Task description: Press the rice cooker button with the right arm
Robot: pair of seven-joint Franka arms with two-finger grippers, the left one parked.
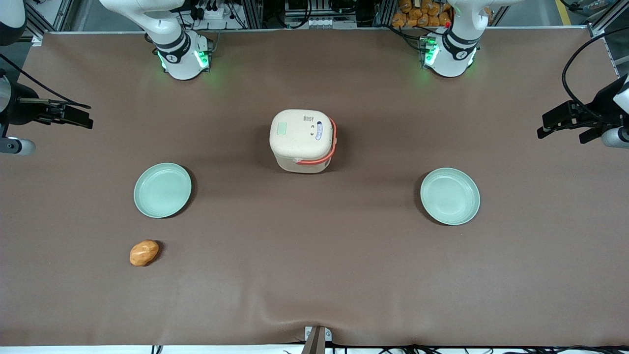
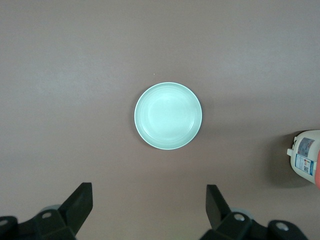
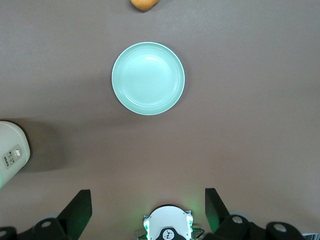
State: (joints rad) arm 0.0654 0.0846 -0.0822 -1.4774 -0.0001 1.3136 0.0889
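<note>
Rice cooker [image 1: 302, 141] lid closed on brown table [image 1: 314, 275], gripper [image 3: 148, 212] high above, jaws wide

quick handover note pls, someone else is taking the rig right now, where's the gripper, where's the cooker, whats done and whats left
Gripper: open, holding nothing, high above the table at the working arm's end, over the bare cloth beside the pale green plate.
Rice cooker: upright mid-table, lid closed, orange-red handle folded down along its side. Nothing touches it.
Other things: a second pale green plate toward the parked arm's end; an orange-brown bread roll nearer the front camera than the first plate.
Done: nothing visible yet; the arm is well away from the cooker.
Left: bring the gripper to the cooker and press its button.
</note>
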